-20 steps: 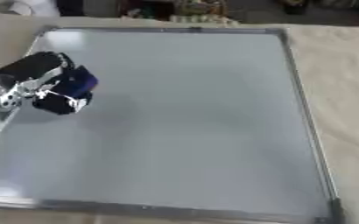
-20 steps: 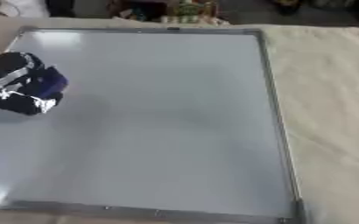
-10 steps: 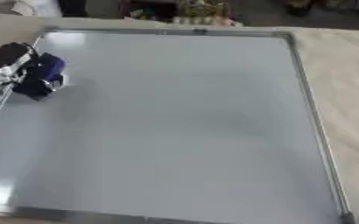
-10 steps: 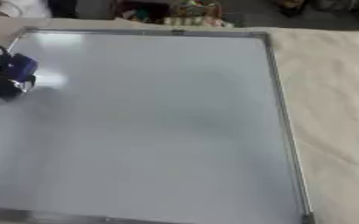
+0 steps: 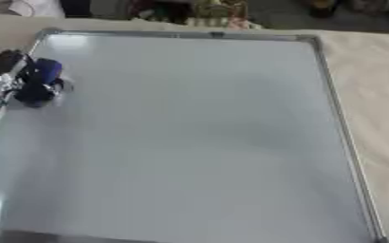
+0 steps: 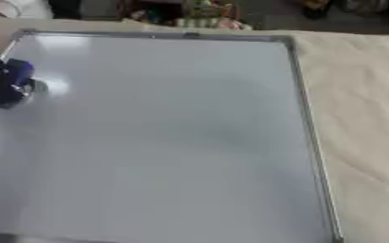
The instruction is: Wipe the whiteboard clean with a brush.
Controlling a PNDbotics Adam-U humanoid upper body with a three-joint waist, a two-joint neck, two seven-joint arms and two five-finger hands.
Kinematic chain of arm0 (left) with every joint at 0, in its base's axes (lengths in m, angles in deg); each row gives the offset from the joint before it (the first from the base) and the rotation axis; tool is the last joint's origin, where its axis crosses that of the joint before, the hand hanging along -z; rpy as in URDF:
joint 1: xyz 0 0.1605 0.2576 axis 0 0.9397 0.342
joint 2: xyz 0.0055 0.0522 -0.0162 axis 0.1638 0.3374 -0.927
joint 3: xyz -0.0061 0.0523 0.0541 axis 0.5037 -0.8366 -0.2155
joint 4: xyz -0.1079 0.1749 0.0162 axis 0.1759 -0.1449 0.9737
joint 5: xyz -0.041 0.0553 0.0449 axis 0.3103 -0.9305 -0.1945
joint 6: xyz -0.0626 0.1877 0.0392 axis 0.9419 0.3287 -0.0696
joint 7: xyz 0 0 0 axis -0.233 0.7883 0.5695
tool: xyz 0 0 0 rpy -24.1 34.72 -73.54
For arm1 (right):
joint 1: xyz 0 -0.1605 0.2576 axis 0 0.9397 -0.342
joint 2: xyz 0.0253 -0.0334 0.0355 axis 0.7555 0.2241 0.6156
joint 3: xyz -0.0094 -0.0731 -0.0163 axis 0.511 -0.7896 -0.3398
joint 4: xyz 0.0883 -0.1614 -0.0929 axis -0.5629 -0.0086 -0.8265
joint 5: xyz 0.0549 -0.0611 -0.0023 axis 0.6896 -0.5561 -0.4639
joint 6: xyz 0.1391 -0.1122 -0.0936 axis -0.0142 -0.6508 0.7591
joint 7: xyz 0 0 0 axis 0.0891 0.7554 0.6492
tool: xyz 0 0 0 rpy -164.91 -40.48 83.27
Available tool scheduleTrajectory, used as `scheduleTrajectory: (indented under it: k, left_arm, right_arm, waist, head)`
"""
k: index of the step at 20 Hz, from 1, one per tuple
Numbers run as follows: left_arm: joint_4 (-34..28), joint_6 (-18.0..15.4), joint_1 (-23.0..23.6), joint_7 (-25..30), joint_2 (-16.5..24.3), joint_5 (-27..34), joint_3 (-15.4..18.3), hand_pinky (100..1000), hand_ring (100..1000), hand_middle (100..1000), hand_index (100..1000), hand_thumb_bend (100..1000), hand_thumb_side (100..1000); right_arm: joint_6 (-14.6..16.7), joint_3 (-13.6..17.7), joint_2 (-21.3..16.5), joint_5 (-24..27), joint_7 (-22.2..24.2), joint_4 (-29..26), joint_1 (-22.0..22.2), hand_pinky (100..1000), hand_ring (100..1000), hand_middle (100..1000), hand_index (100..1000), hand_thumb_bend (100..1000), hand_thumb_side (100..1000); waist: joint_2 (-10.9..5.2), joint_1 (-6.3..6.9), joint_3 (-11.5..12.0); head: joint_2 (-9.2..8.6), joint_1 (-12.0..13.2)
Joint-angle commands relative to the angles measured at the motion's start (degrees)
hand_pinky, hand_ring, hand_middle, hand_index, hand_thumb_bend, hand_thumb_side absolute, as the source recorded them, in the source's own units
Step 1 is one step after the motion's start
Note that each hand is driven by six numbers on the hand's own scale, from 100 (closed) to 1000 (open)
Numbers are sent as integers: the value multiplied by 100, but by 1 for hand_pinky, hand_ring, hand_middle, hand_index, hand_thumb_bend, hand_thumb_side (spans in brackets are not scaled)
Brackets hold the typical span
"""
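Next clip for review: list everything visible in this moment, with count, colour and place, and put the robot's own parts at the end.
whiteboard: one, pale grey surface with a silver frame, lying flat and filling most of the view; no marks can be made out on it.
cloth: one, beige, under the whiteboard, showing along the right side and the far edge.
brush: one, dark blue, on the board near its far left corner, held by the robot hand.
clutter: several mixed-colour items beyond the far edge of the board, too unclear to name.
left robot hand: one, black and silver, at the left edge of the board, fingers curled round the brush.
right robot hand: not in either view.
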Motion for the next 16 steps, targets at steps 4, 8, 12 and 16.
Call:
scheduleTrajectory:
  k: [4,8,12,16]
  left_arm:
    - [120,10,-122,-76,43,52,76,499,518,293,100,179,348]
    - [155,-14,-128,-34,29,21,93,511,526,304,164,199,350]
    - [154,-70,-141,90,20,43,83,529,542,331,198,225,354]
    - [130,-179,-185,374,14,-34,34,562,578,388,244,236,354]
  right_arm:
    - [21,56,-170,-35,10,-79,-76,862,864,707,844,100,1000]
    - [19,63,-163,-38,4,-79,-66,861,864,707,844,100,1000]
    - [14,68,-162,-37,-6,-79,-62,861,863,707,844,100,1000]
    - [9,70,-156,-34,-7,-79,-53,861,863,707,845,100,1000]
  waist:
    - [-89,-9,-15]
    - [-86,-11,-14]
    - [-93,-9,-3]
    - [-105,0,6]
  head:
    - [-108,23]
    - [-109,17]
    - [-106,13]
    - [-99,10]
